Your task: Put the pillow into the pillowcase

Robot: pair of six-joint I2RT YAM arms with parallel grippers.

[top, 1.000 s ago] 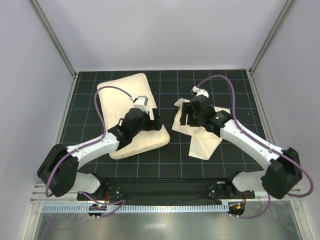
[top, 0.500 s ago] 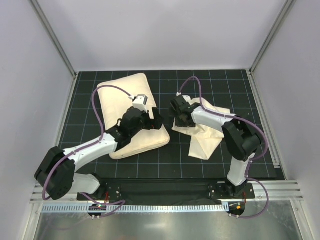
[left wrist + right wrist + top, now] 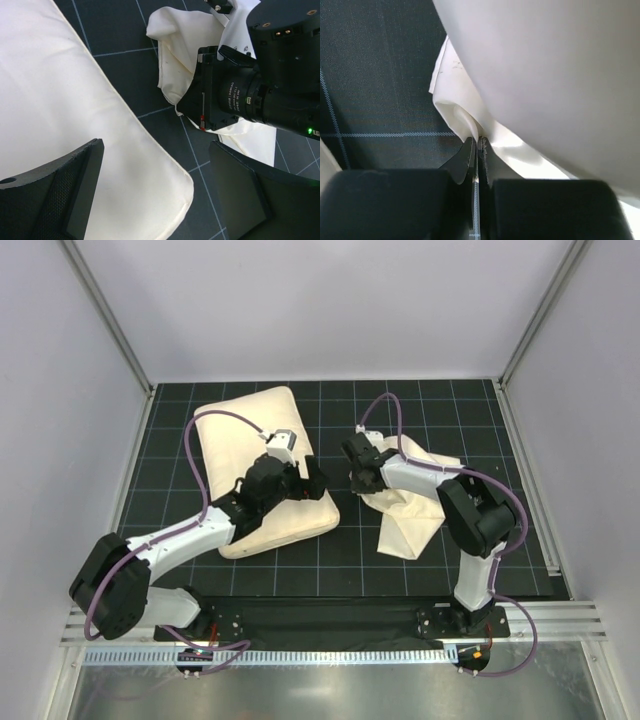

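Observation:
The plump cream pillow [image 3: 250, 455] lies slanted on the left of the mat. My left gripper [image 3: 310, 480] hovers open over its near right corner; in the left wrist view that corner [image 3: 165, 185] sits between the wide-apart fingers [image 3: 60, 195]. The limp, wrinkled pillowcase [image 3: 412, 510] lies to the right of the pillow. My right gripper [image 3: 362, 478] is at the cloth's left edge, shut on a fold of it. In the right wrist view the two fingertips [image 3: 469, 152] meet with the pillowcase [image 3: 535, 75] fold pinched at their tips.
A black gridded mat [image 3: 330, 560] covers the table, with white walls at the back and sides. Purple cables loop above both arms [image 3: 195, 455]. A narrow strip of mat separates pillow and pillowcase. The right gripper and its wrist fill the left wrist view's upper right.
The right arm folded in and reached to the pillowcase's left edge, then its jaws shut on the cloth. The left arm and pillow stayed still.

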